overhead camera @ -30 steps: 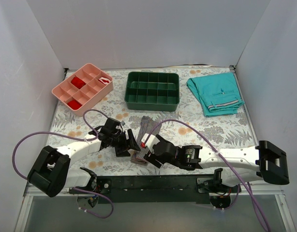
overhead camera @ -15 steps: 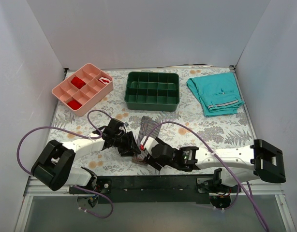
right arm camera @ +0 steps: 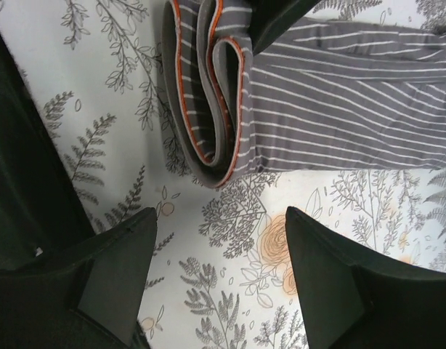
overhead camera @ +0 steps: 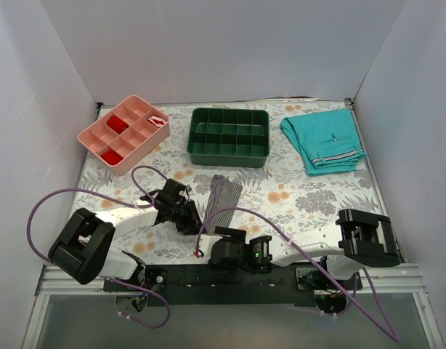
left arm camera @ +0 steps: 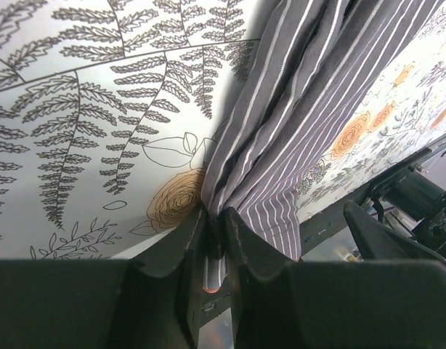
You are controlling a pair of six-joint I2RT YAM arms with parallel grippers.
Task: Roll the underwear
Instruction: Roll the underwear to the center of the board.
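Observation:
The underwear is a long folded strip of grey pinstriped cloth lying on the floral table. Its near end is curled over, showing the orange-edged waistband. My left gripper comes in from the left and is shut on that near end. In the left wrist view a fold of the underwear is pinched between the gripper's two fingers. My right gripper hangs low by the near edge, apart from the cloth. It stands open over bare table just short of the underwear.
A pink compartment tray sits at the back left and a green compartment tray at the back middle. Teal shorts lie folded at the back right. The black base rail runs along the near edge.
My left gripper has closed on the near end of the underwear. My right arm has drawn back from the cloth toward the near edge, its gripper still open.

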